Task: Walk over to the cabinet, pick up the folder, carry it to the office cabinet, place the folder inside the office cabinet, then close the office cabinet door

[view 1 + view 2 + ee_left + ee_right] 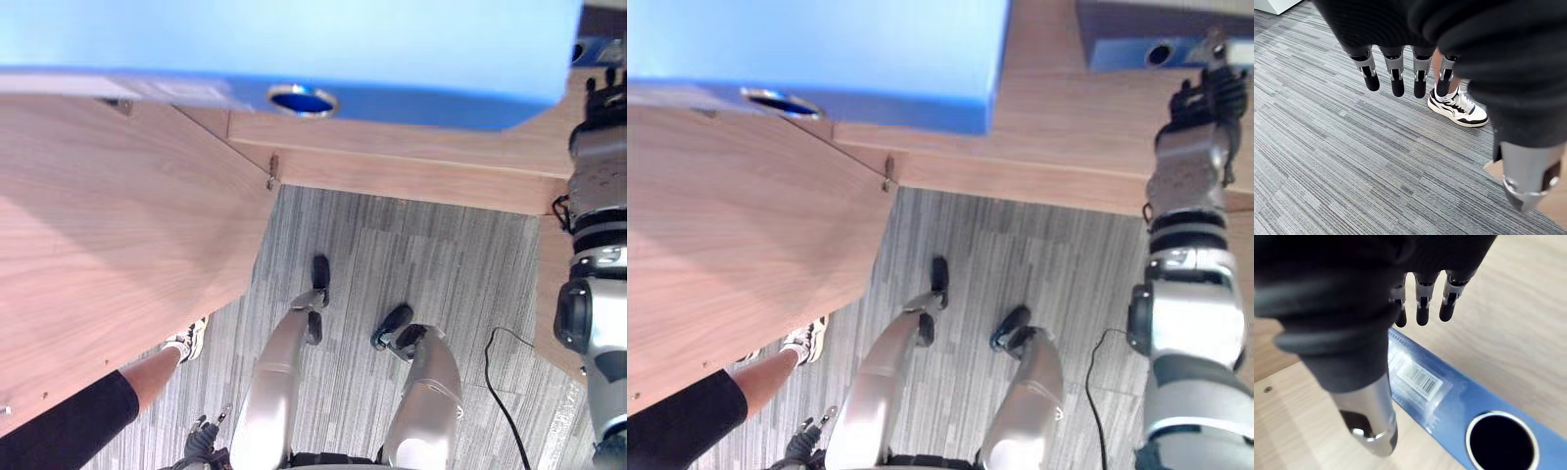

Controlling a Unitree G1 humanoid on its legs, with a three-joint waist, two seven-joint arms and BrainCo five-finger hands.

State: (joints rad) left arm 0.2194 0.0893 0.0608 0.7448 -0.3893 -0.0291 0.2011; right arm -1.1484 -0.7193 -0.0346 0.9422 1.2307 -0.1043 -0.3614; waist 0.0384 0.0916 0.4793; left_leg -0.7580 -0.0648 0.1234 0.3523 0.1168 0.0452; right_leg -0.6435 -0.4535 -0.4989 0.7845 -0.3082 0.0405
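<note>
While the right hand (1421,306) hovers slack-fingered just above the spine of the blue folder (1449,401) resting on the wooden cabinet shelf (1518,308), it should draw away from that spine, fingers open, with the left hand (1396,78) dangling relaxed over the carpet (1352,161).

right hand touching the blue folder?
Cannot tell. Right wrist view: right hand fingers straight over the folder, thumb overlapping its edge; neither contact nor gap is plain.
</note>
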